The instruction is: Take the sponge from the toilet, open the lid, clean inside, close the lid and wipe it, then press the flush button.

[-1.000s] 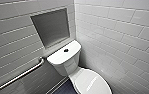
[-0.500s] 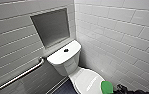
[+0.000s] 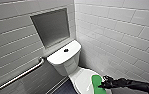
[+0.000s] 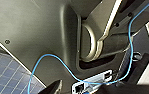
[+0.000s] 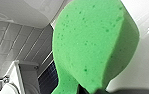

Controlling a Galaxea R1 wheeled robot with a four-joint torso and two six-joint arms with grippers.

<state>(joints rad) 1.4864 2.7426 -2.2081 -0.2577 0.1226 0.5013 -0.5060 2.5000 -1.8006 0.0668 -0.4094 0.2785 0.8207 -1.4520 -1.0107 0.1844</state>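
The toilet (image 3: 65, 61) stands in a corner of white-tiled walls (image 3: 120, 32), its tank set back against the wall under a grey recessed niche (image 3: 51, 26). The lid (image 3: 81, 78) is down over the bowl. The flush button (image 3: 66, 50) – small, dark and round – sits in the centre of the tank top, well apart from both arms.

The right arm comes in low from the right side of the head view, and the right gripper (image 3: 103, 84) is at the lid's right edge, towards the front of the bowl. Its pincer is pinching the sponge (image 3: 97, 83) by its narrow middle. The bright green pad lies over the right edge of the lid; whether it touches the lid or hangs just above it cannot be told. In the right wrist view the sponge (image 5: 90, 42) stands up large from the dark jaws, with its pores plain to see and glossy white ceramic just beside it.

A steel grab rail (image 3: 17, 75) runs along the wall left of the tank, slanting down towards the lower left corner of the head view. Dark floor (image 3: 63, 88) shows between the rail and the bowl.

The left wrist view shows the robot's own dark body, a thin blue cable (image 4: 65, 67) looping across it, and blue floor tiles (image 4: 5, 72) at one side. The left gripper (image 4: 80, 91) is at the edge of that view – its pincer is spread fully open.
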